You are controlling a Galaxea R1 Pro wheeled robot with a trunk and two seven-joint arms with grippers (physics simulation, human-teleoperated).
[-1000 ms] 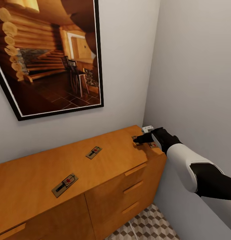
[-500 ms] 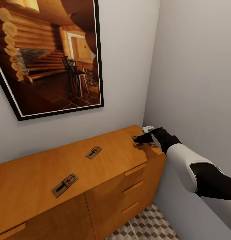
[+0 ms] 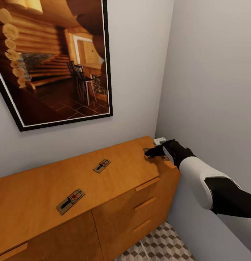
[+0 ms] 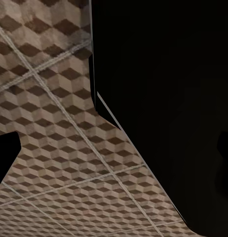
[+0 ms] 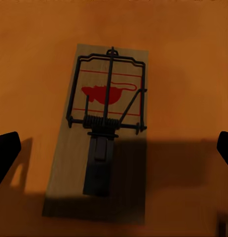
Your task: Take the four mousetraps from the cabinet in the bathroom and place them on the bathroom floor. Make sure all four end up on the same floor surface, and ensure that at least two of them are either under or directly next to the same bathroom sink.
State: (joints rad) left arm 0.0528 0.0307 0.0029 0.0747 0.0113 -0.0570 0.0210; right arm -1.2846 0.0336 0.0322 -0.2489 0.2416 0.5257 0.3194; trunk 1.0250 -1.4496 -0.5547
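Observation:
On the orange-brown cabinet (image 3: 38, 203) lie several mousetraps. One mousetrap (image 3: 70, 201) is near the front left and another (image 3: 102, 165) is in the middle. My right gripper (image 3: 148, 153) hovers open over a third mousetrap (image 3: 145, 149) at the cabinet's right end. In the right wrist view that mousetrap (image 5: 104, 128) lies flat between the spread fingertips (image 5: 5, 153), untouched. Another mousetrap (image 3: 164, 158) peeks out from behind my right hand. The left wrist view looks down on the cube-pattern bathroom floor (image 4: 55, 148), with one dark fingertip (image 4: 4, 155) at the picture's edge.
A large framed picture (image 3: 53, 61) hangs on the wall above the cabinet. The side wall (image 3: 212, 90) stands close against the cabinet's right end. A small white part of my right gripper shows at the back right corner of the top. Patterned floor (image 3: 158, 246) shows below the drawers.
My right hand has edged slightly to the left over the trap at the cabinet's right end. The traps have not moved.

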